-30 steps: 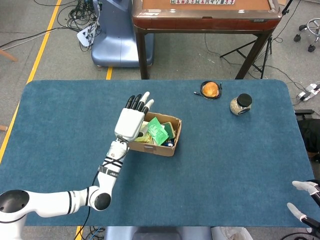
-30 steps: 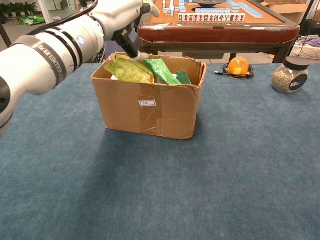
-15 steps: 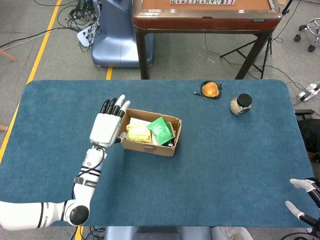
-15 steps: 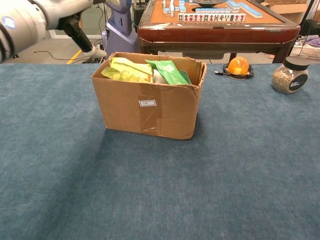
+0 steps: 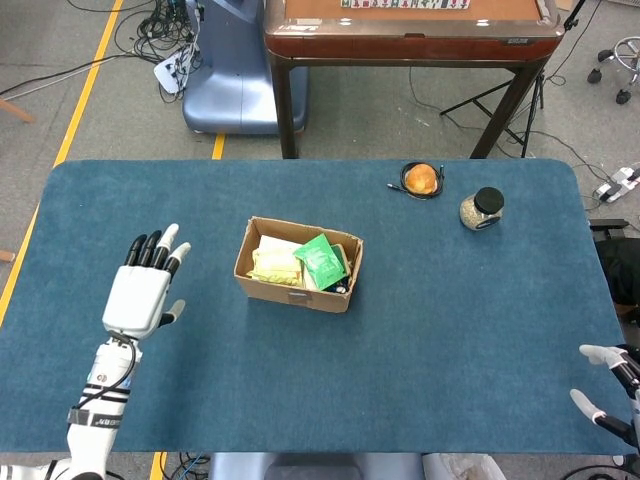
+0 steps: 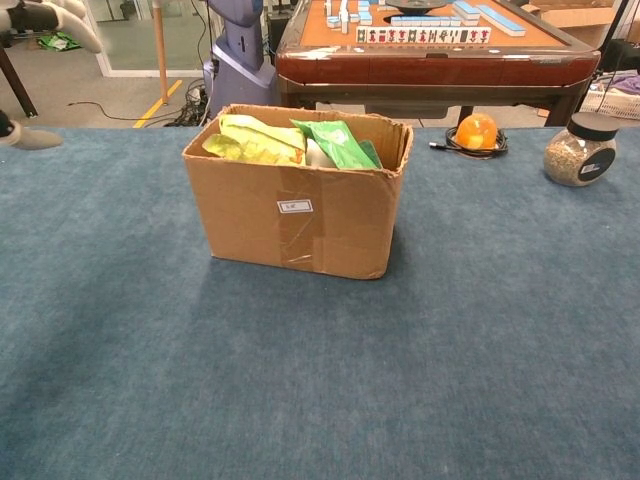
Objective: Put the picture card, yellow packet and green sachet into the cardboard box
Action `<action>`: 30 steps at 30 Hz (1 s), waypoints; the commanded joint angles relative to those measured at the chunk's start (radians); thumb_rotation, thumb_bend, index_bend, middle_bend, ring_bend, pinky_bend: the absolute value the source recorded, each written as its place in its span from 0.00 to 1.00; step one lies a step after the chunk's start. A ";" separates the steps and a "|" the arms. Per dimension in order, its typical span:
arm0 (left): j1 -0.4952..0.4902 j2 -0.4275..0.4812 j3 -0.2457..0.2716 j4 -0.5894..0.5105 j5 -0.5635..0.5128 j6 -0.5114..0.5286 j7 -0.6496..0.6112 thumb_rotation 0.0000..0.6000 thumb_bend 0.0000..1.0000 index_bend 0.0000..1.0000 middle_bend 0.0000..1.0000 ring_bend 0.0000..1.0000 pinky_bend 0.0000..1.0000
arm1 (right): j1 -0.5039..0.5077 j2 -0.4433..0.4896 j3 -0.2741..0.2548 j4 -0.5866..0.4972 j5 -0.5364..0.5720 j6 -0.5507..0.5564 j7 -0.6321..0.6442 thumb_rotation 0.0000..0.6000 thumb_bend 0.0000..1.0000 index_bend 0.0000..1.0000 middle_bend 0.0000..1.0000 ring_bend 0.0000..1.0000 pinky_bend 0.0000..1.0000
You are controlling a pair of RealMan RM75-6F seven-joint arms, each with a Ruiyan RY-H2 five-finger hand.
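Observation:
The cardboard box [image 5: 296,287] [image 6: 300,215] stands on the blue table a little left of centre. Inside it lie the yellow packet [image 5: 274,264] [image 6: 255,141] on the left and the green sachet [image 5: 322,262] [image 6: 334,143] on the right. The picture card is hidden from me. My left hand [image 5: 143,290] hovers over the table's left side, well away from the box, fingers spread and empty; only its fingertips [image 6: 30,20] show at the chest view's top left corner. My right hand [image 5: 608,392] peeks in at the lower right edge, fingers apart, holding nothing.
An orange [image 5: 421,178] [image 6: 476,131] on a black cable coil and a black-lidded jar [image 5: 482,208] [image 6: 583,150] sit at the table's far right. A wooden mahjong table [image 5: 410,30] stands beyond the far edge.
My left hand has drawn back from above the box to the left and toward me, empty. The packet and sachet stay in the box. My right hand has barely shifted.

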 commanded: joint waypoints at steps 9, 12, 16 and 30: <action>0.191 0.082 0.137 0.058 0.239 0.080 -0.180 1.00 0.19 0.22 0.00 0.00 0.05 | 0.083 -0.021 0.063 0.014 0.086 -0.105 0.004 1.00 0.05 0.39 0.48 0.36 0.42; 0.227 0.102 0.168 0.072 0.251 0.065 -0.217 1.00 0.19 0.23 0.00 0.00 0.05 | 0.105 -0.030 0.079 0.026 0.104 -0.128 0.002 1.00 0.05 0.39 0.48 0.36 0.42; 0.273 0.119 0.196 0.113 0.261 0.050 -0.270 1.00 0.19 0.27 0.00 0.00 0.05 | 0.129 -0.043 0.094 0.047 0.121 -0.152 -0.005 1.00 0.05 0.39 0.48 0.36 0.42; 0.416 0.100 0.186 0.253 0.367 0.172 -0.330 1.00 0.19 0.38 0.00 0.00 0.05 | 0.195 -0.046 0.116 0.083 0.220 -0.285 -0.072 1.00 0.06 0.39 0.46 0.36 0.42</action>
